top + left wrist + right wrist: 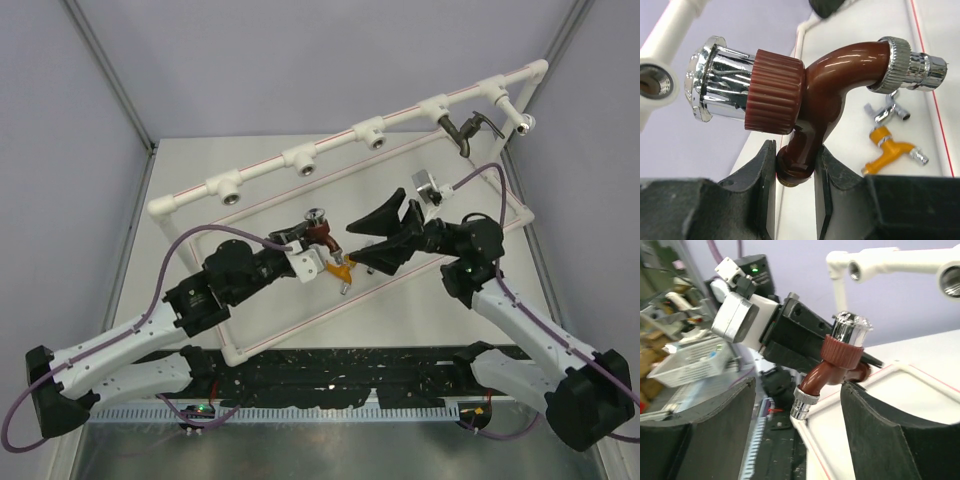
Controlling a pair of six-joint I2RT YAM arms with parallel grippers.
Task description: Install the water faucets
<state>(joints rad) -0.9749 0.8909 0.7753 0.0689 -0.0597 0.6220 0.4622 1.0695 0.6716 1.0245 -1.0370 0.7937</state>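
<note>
From above, the left arm [120, 345] comes in from the near left corner and angles up toward the middle of the counter [400, 310]. The left gripper [303, 247] has its jaws clamped on the red-brown faucet [322, 236], which is off the counter with its chrome cap pointing toward the white pipe frame [270, 178]. The right arm [520, 320] reaches in from the near right, elbow bent. The right gripper [355, 246] faces the left one, its jaws spread wide and holding nothing, just beside the red-brown faucet. The orange faucet [342, 270] lies on the counter between the two grippers. Along the frame's raised rail, the dark grey faucet [468, 131] hangs from a socket near the far right end. The socket at the far right end holds a white faucet. The other three sockets [305, 164] show open threaded mouths.

The left wrist view shows the two black fingers [759, 180] pinching the red-brown faucet by its short stem. The ribbed collar and chrome cap lie to the left and the curved spout with its silvery end to the upper right. Below it, the silver faucet [886, 110] lies on the counter, touching or nearly touching the orange one.

In the right wrist view, its own fingers [715, 435] stand far apart at either side, with the held red-brown faucet between and beyond them, spout angled down.
</note>
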